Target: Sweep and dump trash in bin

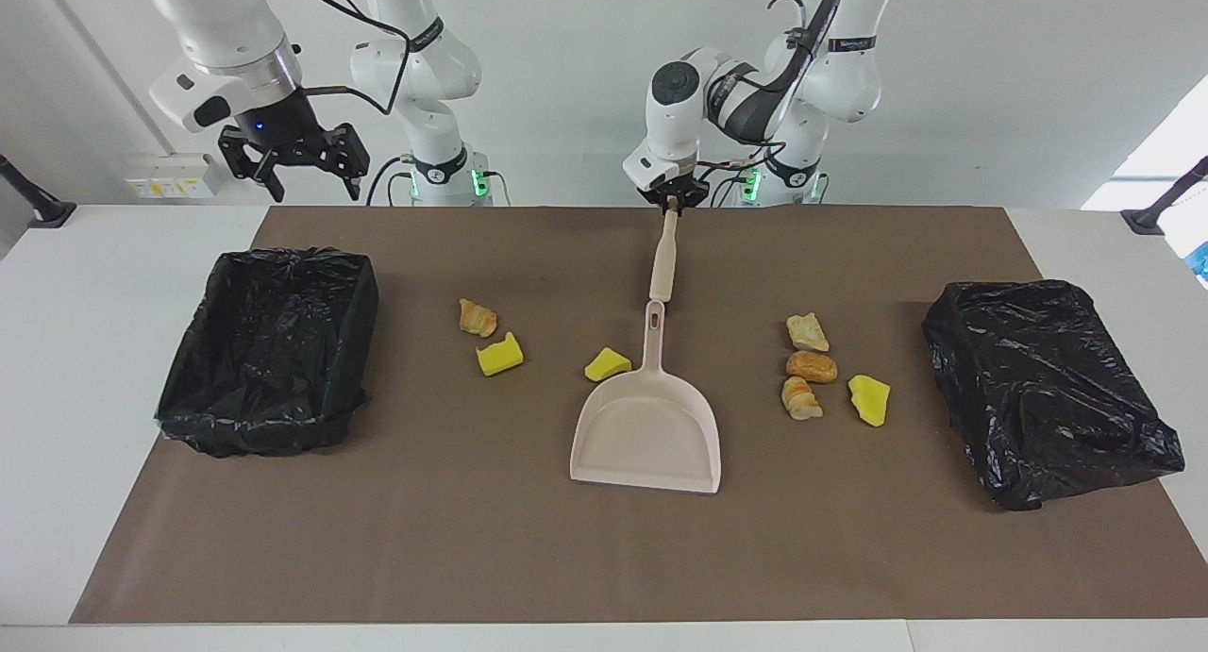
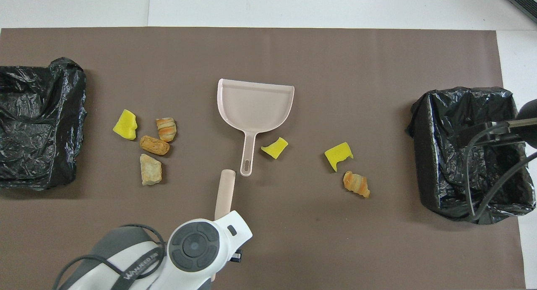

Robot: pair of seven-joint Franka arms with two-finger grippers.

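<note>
Brown surface (image 1: 604, 558) held scattered trash (image 1: 811, 366) between two bins.
Left hand (image 1: 672, 202) pinched the brush (image 1: 664, 260) near the dustpan (image 1: 649, 426); right hand (image 1: 300, 166) waited spread; sweeping likely came next.

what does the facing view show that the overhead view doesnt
Only the facing view clearly shows both grippers: the left gripper shut on the beige brush handle, and the right gripper open above the open black-lined bin.

The overhead view shows only part of the inside of that bin.

Both show the beige plastic dustpan, three yellow sponge chunks and four tan bread-like pieces on the brown mat.
</note>
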